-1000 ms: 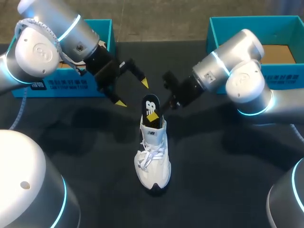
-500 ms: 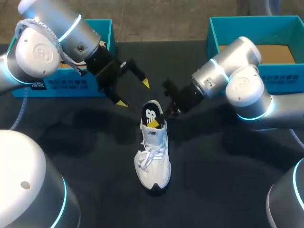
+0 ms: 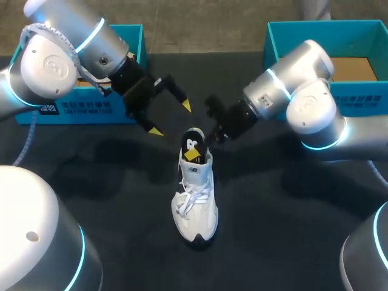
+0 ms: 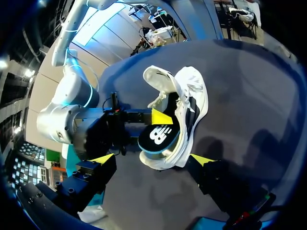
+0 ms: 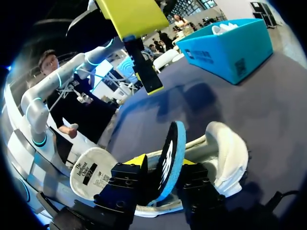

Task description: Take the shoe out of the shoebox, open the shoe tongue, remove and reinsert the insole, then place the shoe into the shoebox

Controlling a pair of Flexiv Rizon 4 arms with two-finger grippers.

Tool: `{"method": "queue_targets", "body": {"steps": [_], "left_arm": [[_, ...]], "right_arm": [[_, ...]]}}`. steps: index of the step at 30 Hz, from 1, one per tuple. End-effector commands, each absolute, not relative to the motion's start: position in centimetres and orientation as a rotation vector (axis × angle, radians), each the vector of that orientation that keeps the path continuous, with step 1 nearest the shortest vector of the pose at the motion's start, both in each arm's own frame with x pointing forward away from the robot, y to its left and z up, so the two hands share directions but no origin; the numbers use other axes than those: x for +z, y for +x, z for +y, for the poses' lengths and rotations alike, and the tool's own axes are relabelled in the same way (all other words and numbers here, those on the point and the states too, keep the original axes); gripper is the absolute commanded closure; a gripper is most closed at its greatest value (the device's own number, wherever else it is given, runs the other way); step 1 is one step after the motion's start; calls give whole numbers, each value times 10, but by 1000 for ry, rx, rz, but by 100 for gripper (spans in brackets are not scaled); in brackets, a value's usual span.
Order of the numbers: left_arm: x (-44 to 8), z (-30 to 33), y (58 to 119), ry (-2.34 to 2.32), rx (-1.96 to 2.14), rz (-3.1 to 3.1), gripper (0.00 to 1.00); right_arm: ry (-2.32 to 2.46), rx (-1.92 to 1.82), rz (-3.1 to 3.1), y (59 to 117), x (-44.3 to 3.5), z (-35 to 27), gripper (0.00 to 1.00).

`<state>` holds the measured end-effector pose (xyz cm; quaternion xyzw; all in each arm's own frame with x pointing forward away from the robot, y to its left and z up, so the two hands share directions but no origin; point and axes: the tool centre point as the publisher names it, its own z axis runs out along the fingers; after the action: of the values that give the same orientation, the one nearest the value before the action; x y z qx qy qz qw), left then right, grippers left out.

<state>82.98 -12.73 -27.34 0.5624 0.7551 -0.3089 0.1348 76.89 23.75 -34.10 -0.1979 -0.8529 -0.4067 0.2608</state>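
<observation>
A white shoe [image 3: 195,200] stands upright mid-table, toe toward the front. A black insole [image 3: 194,140] with a blue rim sticks up out of its heel opening. My right gripper [image 3: 200,149] straddles that insole. In the right wrist view the insole [image 5: 170,153] stands between the right gripper's [image 5: 163,165] fingers, with a gap on one side, so it is open. My left gripper [image 3: 170,119] hangs wide open and empty above and left of the heel. In the left wrist view the shoe [image 4: 192,96] and insole [image 4: 160,137] lie just ahead of the left gripper [image 4: 152,158].
A blue shoebox [image 3: 91,104] sits at the back left behind my left arm. A second blue box [image 3: 274,42] with a cardboard floor stands at the back right. Dark tabletop surrounds the shoe on all sides.
The right gripper has pushed the insole a little lower into the heel, then spread its fingers off it. The left arm has kept still.
</observation>
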Motion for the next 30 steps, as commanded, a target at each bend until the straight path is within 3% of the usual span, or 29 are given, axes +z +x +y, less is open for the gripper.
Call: {"method": "queue_targets", "body": {"steps": [1,7,11,30], "left_arm": [[-273,-125,829,1624,-890,2190,0],[-272,-121,828,1607,-885,2197,0],[-272,-119,827,1601,-880,2204,0],[-273,-124,825,1608,-880,2209,0]], "right_arm": [[-551,-1090,-2335,771,-331,230,67],[-531,-1082,-2342,785,-333,230,74],[-501,-1089,-2341,791,-335,235,100],[-499,-1026,-2303,766,-348,236,100]]}}
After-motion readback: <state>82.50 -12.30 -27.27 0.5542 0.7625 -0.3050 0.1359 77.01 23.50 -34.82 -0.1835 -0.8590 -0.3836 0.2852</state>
